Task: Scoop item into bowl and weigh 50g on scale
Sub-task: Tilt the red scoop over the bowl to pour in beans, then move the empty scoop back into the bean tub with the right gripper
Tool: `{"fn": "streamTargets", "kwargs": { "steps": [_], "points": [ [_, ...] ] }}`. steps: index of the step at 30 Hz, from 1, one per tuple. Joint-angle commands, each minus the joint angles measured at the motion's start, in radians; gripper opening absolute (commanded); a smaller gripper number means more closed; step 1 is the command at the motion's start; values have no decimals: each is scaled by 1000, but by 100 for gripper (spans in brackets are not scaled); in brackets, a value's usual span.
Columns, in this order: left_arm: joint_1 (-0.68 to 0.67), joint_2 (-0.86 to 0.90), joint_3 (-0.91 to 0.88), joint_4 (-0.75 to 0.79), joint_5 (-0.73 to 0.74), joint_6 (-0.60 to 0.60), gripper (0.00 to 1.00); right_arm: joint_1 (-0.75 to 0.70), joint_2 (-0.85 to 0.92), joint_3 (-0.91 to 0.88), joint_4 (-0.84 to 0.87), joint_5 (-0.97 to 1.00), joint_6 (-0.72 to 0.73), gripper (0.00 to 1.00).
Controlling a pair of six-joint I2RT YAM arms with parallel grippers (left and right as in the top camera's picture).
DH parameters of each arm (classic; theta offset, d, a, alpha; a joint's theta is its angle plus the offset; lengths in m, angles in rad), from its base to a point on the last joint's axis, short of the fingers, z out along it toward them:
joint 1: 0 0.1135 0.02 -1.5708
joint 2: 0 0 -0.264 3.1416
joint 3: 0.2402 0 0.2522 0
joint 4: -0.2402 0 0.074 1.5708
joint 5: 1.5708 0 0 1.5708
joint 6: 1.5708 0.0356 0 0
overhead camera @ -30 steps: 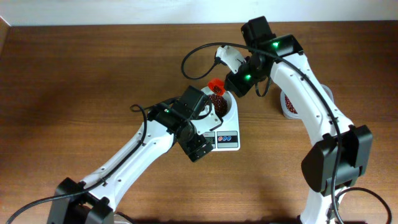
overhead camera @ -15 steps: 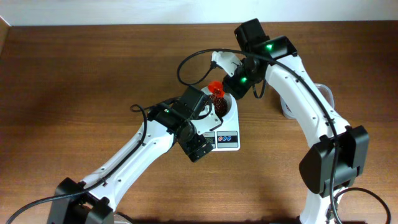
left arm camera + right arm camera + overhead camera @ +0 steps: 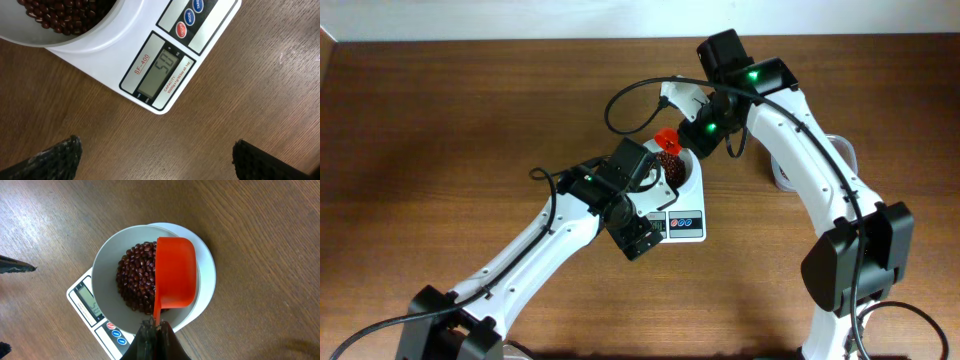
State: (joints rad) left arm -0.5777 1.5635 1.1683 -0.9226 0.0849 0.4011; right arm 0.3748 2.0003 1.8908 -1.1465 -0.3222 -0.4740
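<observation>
The right gripper (image 3: 155,330) pinches the orange scoop (image 3: 175,272) pointing straight out from its fingers over beans (image 3: 135,282) in the bowl (image 3: 102,255) on the scale (image 3: 86,299); left gripper (image 3: 160,157) spread wide.

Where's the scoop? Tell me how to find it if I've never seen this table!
Start at the white scale in the middle of the brown table; a white bowl of dark red beans sits on it. The scoop hangs over that bowl, its handle pinched in the right arm's fingers. It's the only bright orange-red thing there.
</observation>
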Motion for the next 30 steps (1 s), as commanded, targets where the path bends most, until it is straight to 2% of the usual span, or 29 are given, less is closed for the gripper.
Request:
{"fn": "streamTargets", "kwargs": {
  "steps": [1, 19, 26, 30],
  "points": [
    [-2, -6, -7, 2, -4, 13, 99, 5, -1, 23, 3, -13, 7, 4],
    [-2, -6, -7, 2, -4, 13, 99, -1, -1, 23, 2, -54, 46, 4],
    [-2, -6, -7, 2, -3, 13, 99, -120, -1, 23, -9, -286, 105, 4],
    [-2, -6, -7, 2, -3, 13, 99, -193, -1, 23, -12, -411, 206, 4]
  ]
}}
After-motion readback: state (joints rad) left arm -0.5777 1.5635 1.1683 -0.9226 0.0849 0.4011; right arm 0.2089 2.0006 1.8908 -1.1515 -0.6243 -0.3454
